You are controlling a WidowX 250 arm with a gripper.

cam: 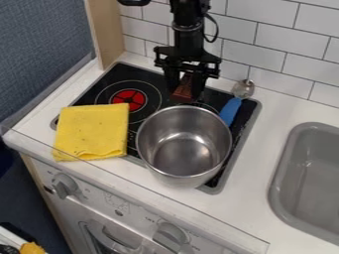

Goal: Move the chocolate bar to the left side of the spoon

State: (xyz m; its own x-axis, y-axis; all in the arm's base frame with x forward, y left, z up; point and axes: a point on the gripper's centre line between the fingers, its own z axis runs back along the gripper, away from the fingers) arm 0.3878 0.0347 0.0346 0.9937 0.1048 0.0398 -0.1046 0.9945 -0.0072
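Over the back of the black stove top, the black gripper (186, 92) points down, with its fingers apart and shut on the reddish-brown chocolate bar (183, 87). The bar fills the gap between them, and the fingers cover its sides. Whether its lower end touches the stove, I cannot tell. To the right lies the spoon, with its metal bowl (244, 89) toward the wall and its blue handle (230, 111) running down toward the pot.
A shiny metal pot (184, 144) stands just in front of the gripper. A folded yellow cloth (92, 132) covers the stove's left front. The grey sink (310, 181) is at the right, and a tiled wall (267, 54) rises behind the stove.
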